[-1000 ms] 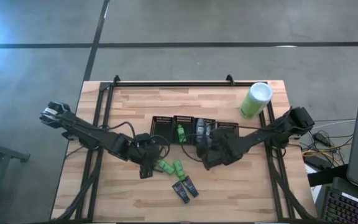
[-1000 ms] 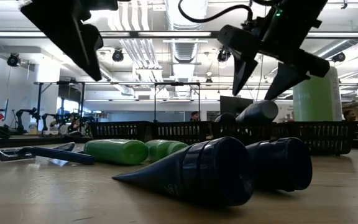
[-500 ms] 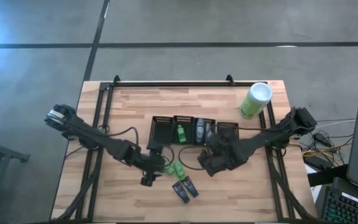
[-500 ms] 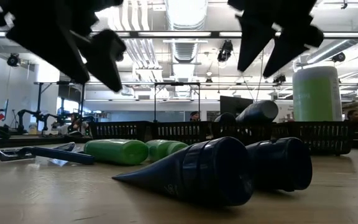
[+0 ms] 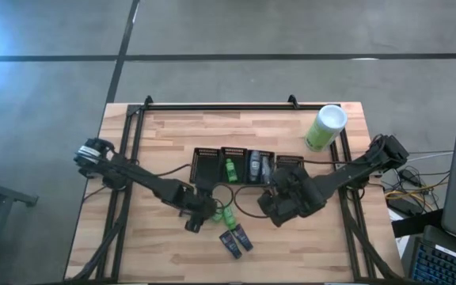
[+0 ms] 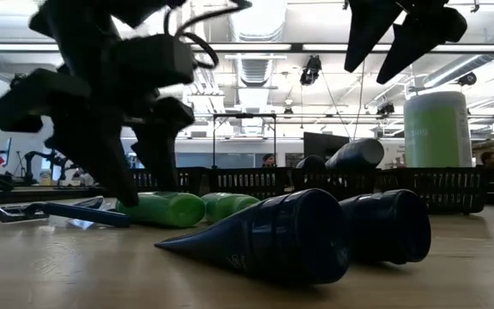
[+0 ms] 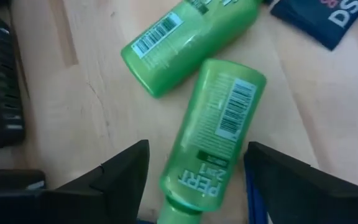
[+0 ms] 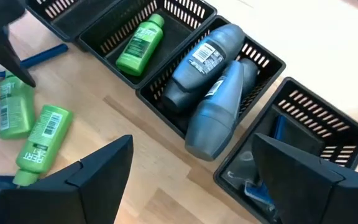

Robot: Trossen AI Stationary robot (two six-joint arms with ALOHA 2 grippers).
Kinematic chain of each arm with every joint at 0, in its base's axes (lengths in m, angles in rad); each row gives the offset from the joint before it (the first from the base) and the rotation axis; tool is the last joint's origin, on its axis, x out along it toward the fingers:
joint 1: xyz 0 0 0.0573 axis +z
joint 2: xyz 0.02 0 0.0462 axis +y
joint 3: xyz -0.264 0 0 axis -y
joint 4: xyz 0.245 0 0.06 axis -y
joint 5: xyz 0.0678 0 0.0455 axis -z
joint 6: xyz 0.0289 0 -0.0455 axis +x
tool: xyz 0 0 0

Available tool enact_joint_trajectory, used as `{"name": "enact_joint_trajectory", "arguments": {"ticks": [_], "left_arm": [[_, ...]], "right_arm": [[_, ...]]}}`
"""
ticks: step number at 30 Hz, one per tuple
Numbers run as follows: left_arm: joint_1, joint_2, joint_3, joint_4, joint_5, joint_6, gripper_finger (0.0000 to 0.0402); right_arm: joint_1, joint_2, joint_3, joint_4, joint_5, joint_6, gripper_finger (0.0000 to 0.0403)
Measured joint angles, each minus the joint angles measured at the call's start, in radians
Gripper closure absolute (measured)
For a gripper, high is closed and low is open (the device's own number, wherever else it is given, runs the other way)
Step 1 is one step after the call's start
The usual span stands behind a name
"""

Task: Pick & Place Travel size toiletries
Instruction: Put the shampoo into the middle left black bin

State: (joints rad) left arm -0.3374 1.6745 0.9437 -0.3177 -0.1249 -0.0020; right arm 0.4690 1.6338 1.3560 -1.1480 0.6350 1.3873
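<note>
The left claw (image 7: pixel 194 180), fingers spread and empty, straddles one green bottle (image 7: pixel 213 134); its long axis runs between them. Right claw (image 8: pixel 191 180) hovers released.

2 green bottles (image 7: pixel 213 124) lie touching; a blue razor beside.

A row of four baskets (image 5: pixel 248 150) runs across the middle of the table (image 5: pixel 172 127). The canister (image 5: pixel 324 127) stands beyond its right end. One bottle (image 5: pixel 230 169) lies in the second basket from the left, two more (image 8: pixel 210 81) in the third. Nearer than the row, two bottles (image 7: pixel 213 130) lie side by side, with two tubes (image 5: pixel 236 239) nearer still.
</note>
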Motion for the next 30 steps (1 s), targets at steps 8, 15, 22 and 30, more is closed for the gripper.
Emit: {"name": "enact_joint_trajectory", "arguments": {"ticks": [8,15,22,30], "left_arm": [[0.027,0.061,0.003,0.006,0.079,0.144,0.0143],[0.026,0.044,0.002,-0.007,0.086,0.127,0.0175],[0.027,-0.075,-0.002,-0.109,0.051,-0.087,0.0266],[0.054,-0.284,0.0,-0.045,-0.183,-0.867,0.0255]], "right_arm": [[0.007,0.003,-0.014,0.003,-0.006,0.033,0.0077],[0.008,0.003,-0.015,0.004,-0.007,0.063,0.0063],[0.011,0.0,-0.015,0.001,-0.004,0.08,0.0082],[0.011,-0.003,-0.015,-0.007,0.021,0.173,0.0112]]}}
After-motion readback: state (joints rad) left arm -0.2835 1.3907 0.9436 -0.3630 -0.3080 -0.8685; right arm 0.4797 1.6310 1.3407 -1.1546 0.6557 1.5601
